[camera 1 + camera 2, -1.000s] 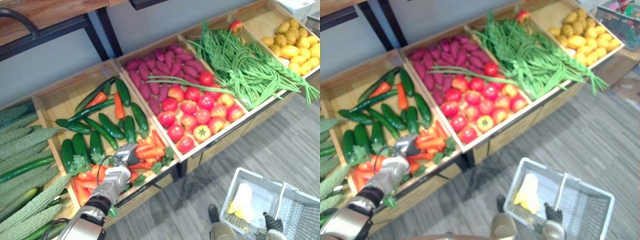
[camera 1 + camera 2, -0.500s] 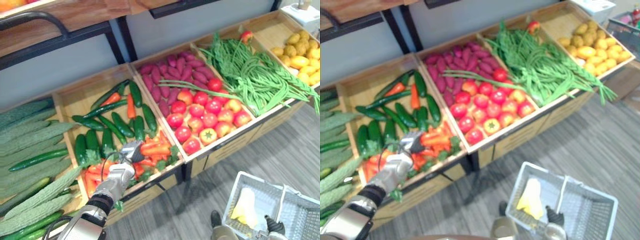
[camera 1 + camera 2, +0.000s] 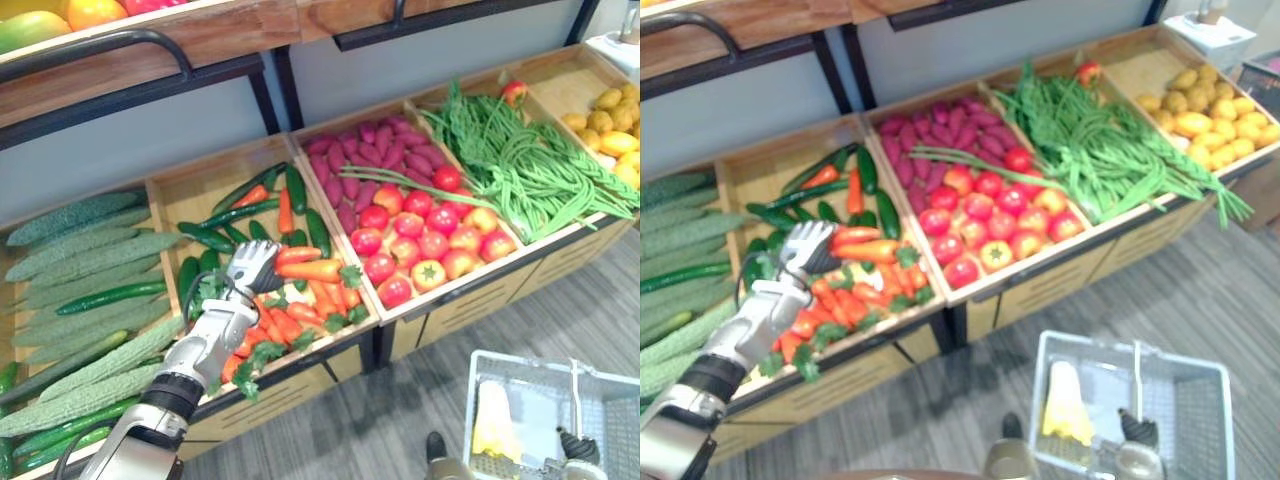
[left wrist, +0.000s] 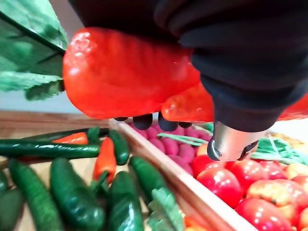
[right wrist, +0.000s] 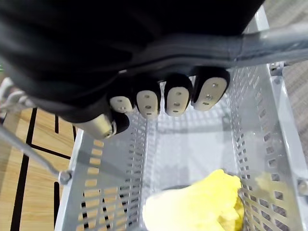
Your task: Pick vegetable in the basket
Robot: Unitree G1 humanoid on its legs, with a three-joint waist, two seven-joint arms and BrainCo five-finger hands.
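Left wrist view | left hand [image 3: 252, 270] fingers [image 4: 143, 121] round carrot [image 4: 125, 72] | right hand [image 5: 159, 57] round basket handle [image 5: 279, 38]

Orange carrot [image 3: 312, 269] with leafy green top: sits level in the curled left hand [image 3: 250, 270], lifted above the middle of its crate [image 3: 200, 190]. Grey slotted basket [image 3: 520, 362]: hangs upright, handle in the curled right hand [image 5: 175, 98], yellow item [image 3: 492, 420] inside.

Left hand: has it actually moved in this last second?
Yes. The left hand has lifted off the carrot pile, gripping a carrot, and now sits nearer the cucumbers in the crate.
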